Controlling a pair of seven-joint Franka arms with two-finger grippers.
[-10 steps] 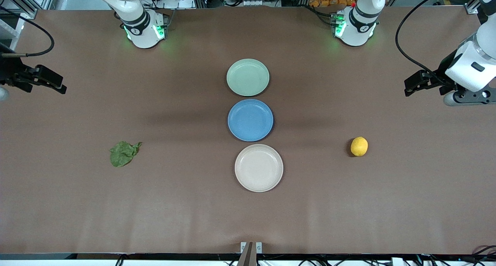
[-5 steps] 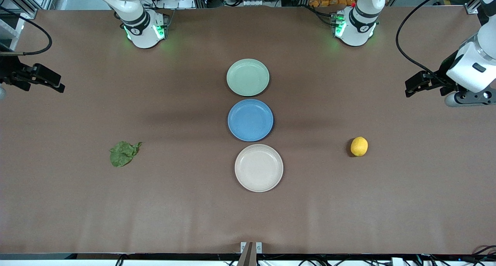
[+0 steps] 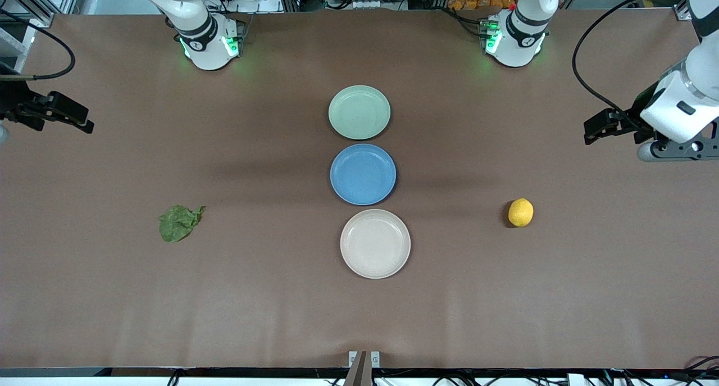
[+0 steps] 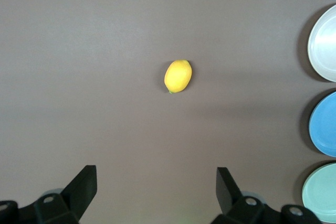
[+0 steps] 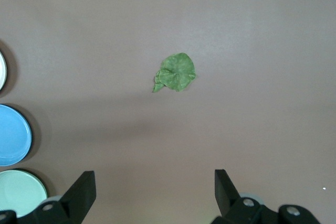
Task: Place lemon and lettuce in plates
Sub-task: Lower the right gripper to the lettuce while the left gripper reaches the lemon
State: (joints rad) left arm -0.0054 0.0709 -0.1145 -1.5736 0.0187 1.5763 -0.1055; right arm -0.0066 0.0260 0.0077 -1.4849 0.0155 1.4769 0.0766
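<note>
The yellow lemon (image 3: 520,212) lies on the brown table toward the left arm's end; it also shows in the left wrist view (image 4: 178,75). The dark green lettuce (image 3: 178,223) lies toward the right arm's end and shows in the right wrist view (image 5: 176,72). The mint plate (image 3: 359,112) and the beige plate (image 3: 375,243) are empty at mid-table. My left gripper (image 3: 600,127) (image 4: 156,179) is open and empty, high over the lemon's end of the table. My right gripper (image 3: 70,118) (image 5: 153,179) is open and empty, high over the lettuce's end.
An empty blue plate (image 3: 363,174) sits between the mint and beige plates. All three plates show at the edge of the left wrist view, the blue one (image 4: 324,124) in the middle. The arm bases (image 3: 208,40) stand along the table's edge farthest from the front camera.
The left arm's hand has shifted slightly over its end of the table. The right gripper has moved very little. Lemon, lettuce and plates have not moved.
</note>
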